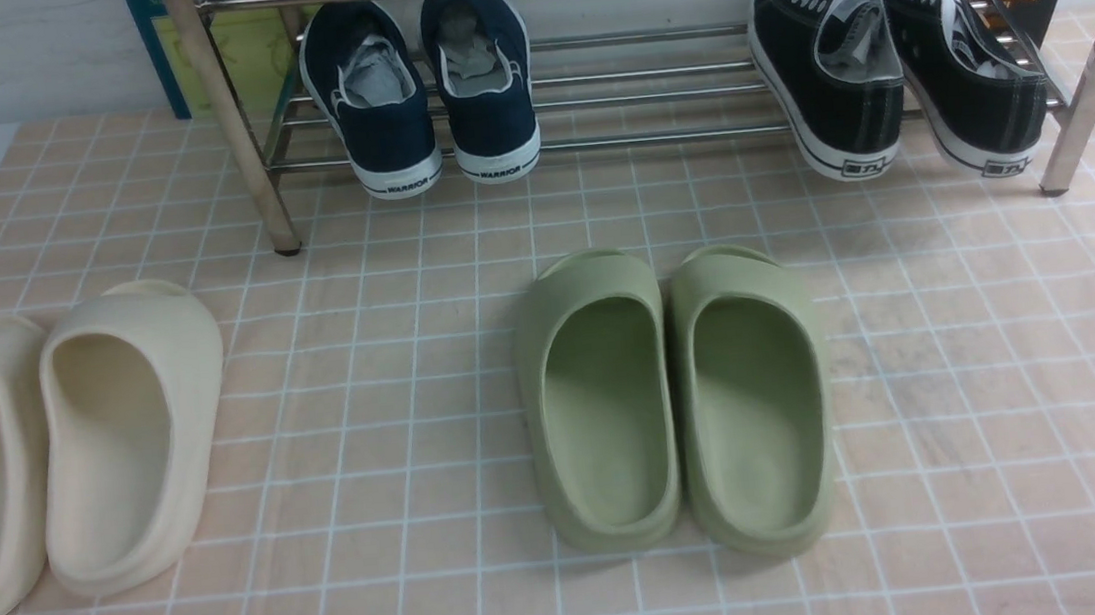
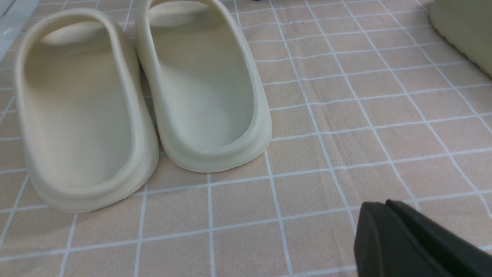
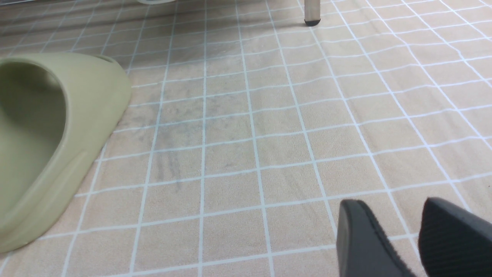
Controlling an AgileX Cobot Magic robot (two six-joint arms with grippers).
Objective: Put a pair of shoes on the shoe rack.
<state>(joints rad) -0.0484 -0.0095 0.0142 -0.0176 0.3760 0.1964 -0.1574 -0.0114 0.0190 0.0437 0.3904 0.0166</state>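
While both arms hang low over the tiled floor (image 1: 396,402), the navy shoes (image 1: 421,94) sit side by side on the rack (image 1: 648,97), heels out, paper stuffing inside. Black sneakers (image 1: 896,63) lean on the rack's right end. Cream slides (image 2: 142,100) and green slides (image 1: 677,395) stand empty on the floor. The left gripper (image 2: 388,223) has its fingers pressed together, holding nothing; the right gripper (image 3: 392,231) shows a gap between its fingers, both cut off by the frame.
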